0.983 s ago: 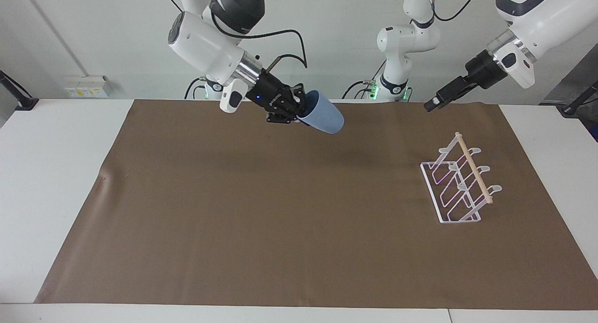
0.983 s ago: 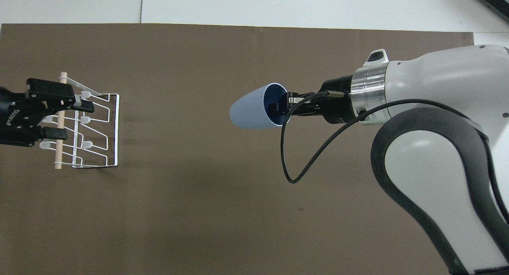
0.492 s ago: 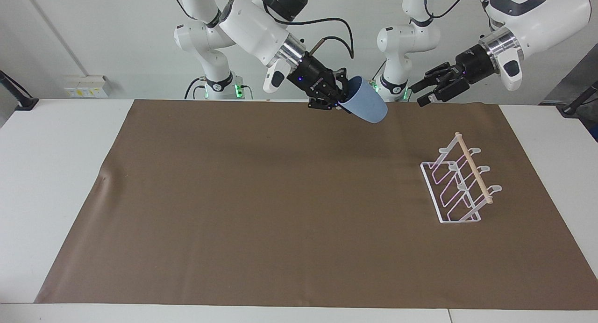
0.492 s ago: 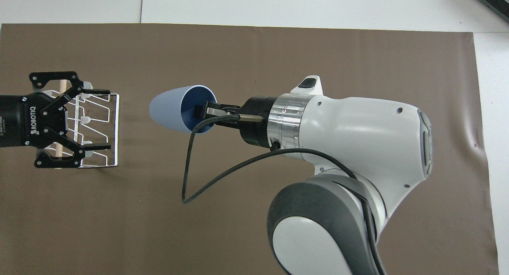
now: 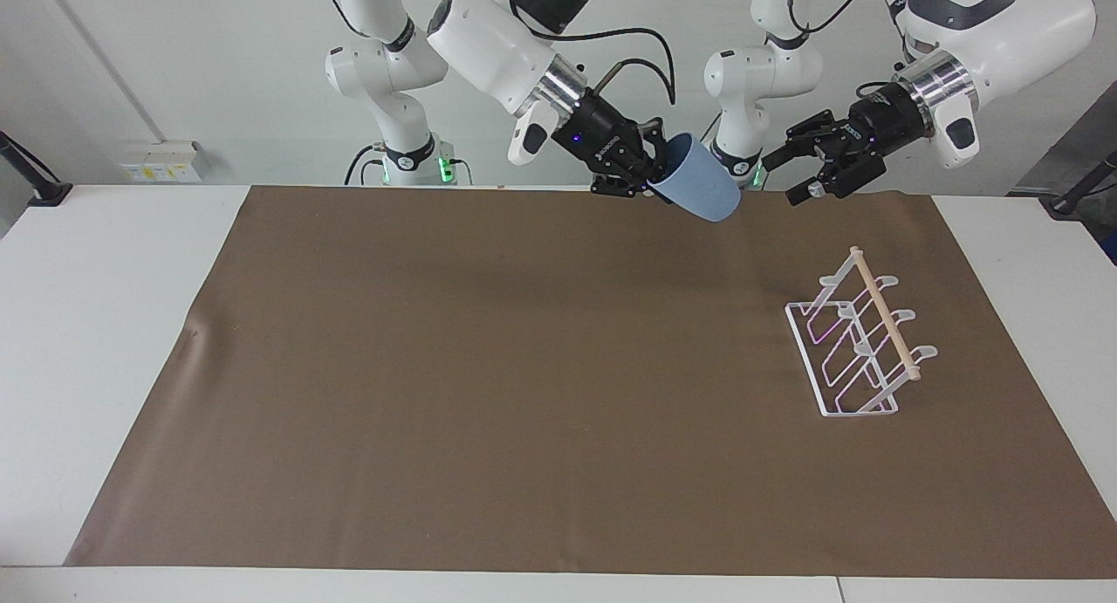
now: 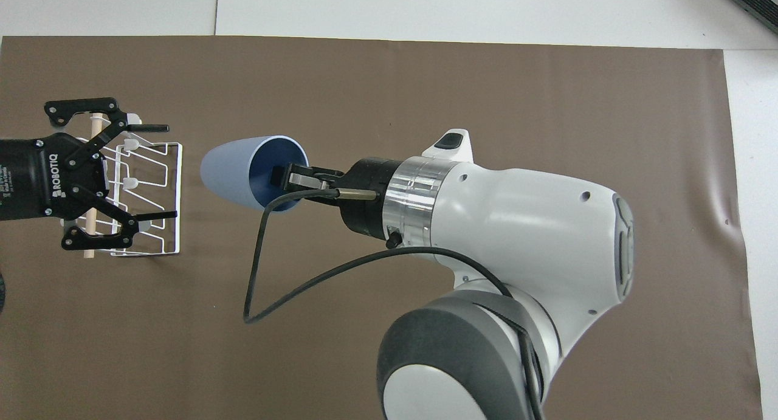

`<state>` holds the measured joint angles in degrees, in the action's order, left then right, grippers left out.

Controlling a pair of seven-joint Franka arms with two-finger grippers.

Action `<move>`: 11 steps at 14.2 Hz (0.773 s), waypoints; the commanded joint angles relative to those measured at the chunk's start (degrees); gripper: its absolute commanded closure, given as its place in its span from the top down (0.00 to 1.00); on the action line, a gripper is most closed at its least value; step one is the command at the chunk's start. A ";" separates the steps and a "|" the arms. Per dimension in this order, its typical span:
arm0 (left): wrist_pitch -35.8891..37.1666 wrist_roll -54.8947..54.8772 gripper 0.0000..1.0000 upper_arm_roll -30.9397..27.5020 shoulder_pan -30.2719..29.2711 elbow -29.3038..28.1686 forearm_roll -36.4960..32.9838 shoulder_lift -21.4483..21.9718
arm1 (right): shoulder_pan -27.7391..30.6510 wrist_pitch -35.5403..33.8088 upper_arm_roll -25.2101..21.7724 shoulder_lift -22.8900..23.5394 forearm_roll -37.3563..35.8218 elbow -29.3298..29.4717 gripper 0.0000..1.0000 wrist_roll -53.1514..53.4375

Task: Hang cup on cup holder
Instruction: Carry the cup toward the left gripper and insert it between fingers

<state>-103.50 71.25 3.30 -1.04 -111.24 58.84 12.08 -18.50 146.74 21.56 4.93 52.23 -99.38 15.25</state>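
Note:
The light-blue cup (image 5: 702, 190) is held in the air, tilted with its base pointing toward the left arm's end; it also shows in the overhead view (image 6: 228, 171). My right gripper (image 5: 656, 171) is shut on the cup's rim, with one finger inside the cup (image 6: 285, 177). The white wire cup holder (image 5: 860, 346) with its wooden dowel stands on the mat toward the left arm's end (image 6: 164, 195). My left gripper (image 5: 785, 177) is open and empty, raised in the air close to the cup's base; in the overhead view it covers part of the holder (image 6: 157, 171).
A brown mat (image 5: 489, 367) covers most of the white table (image 5: 105, 324). A black cable loops from the right wrist (image 6: 292, 286).
My right gripper has carried the cup toward the left arm's end and higher. My left gripper has turned and come closer to the cup.

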 commanded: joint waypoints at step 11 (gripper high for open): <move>-1.61 1.17 1.00 1.00 3.32 -1.70 2.59 1.99 | 0.30 0.74 0.15 -0.19 1.65 -0.38 0.00 0.57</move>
<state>-103.73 71.67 4.08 1.49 -111.27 60.17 12.43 -18.46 146.74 21.46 5.00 52.50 -99.40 15.26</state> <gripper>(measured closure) 0.000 0.952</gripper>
